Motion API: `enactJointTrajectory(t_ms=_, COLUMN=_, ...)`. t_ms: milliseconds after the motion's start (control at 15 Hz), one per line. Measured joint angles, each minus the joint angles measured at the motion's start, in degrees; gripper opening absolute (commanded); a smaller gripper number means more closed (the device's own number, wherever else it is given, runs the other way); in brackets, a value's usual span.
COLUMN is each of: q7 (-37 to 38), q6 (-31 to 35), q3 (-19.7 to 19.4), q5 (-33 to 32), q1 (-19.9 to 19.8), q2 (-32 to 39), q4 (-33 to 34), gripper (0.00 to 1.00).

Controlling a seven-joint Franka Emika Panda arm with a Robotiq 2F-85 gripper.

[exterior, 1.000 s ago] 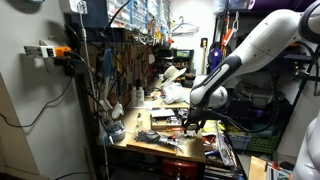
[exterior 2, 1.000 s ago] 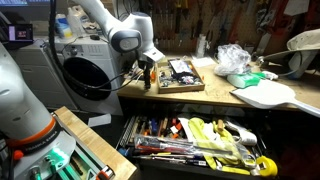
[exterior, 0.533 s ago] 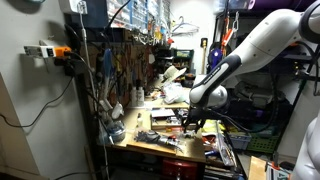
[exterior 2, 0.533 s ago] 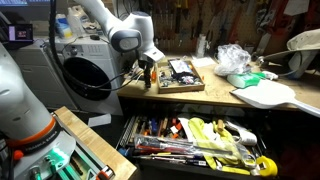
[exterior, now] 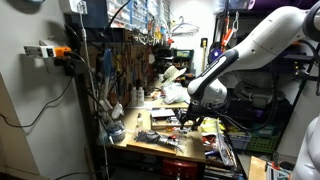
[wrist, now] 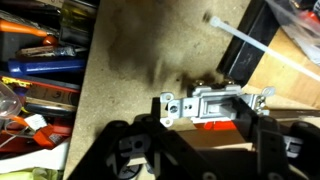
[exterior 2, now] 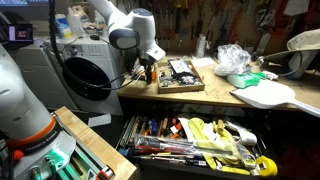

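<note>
In the wrist view my gripper [wrist: 207, 120] is shut on a grey metal light switch [wrist: 215, 102] with a silver mounting strap, held crosswise between the two black fingers just above the brown wooden bench top [wrist: 130, 60]. Something orange shows just under the switch. In both exterior views the gripper [exterior: 190, 120] [exterior 2: 150, 70] hangs close over the bench's end, next to a shallow light-brown wooden tray [exterior 2: 181, 84] of small parts. The switch itself is too small to make out in the exterior views.
An open drawer [exterior 2: 190, 140] full of screwdrivers and tools juts out below the bench; its tools show in the wrist view [wrist: 40, 70]. A white zip tie [wrist: 250, 40] lies across a black strip. A crumpled plastic bag [exterior 2: 235, 58] and a white board [exterior 2: 265, 93] lie further along. A pegboard with tools [exterior: 125, 60] stands behind.
The arm has lifted a little, with the gripper still shut on the switch. Nothing else on the bench has moved.
</note>
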Motion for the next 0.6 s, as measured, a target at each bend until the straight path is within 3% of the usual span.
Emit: enactJointTrajectory(t_ms=600, q7=-3.9, q6=0.0, q3=-0.4, q5=1.8, q1=0.0, q2=0.9, q4=-0.4, gripper=0.45)
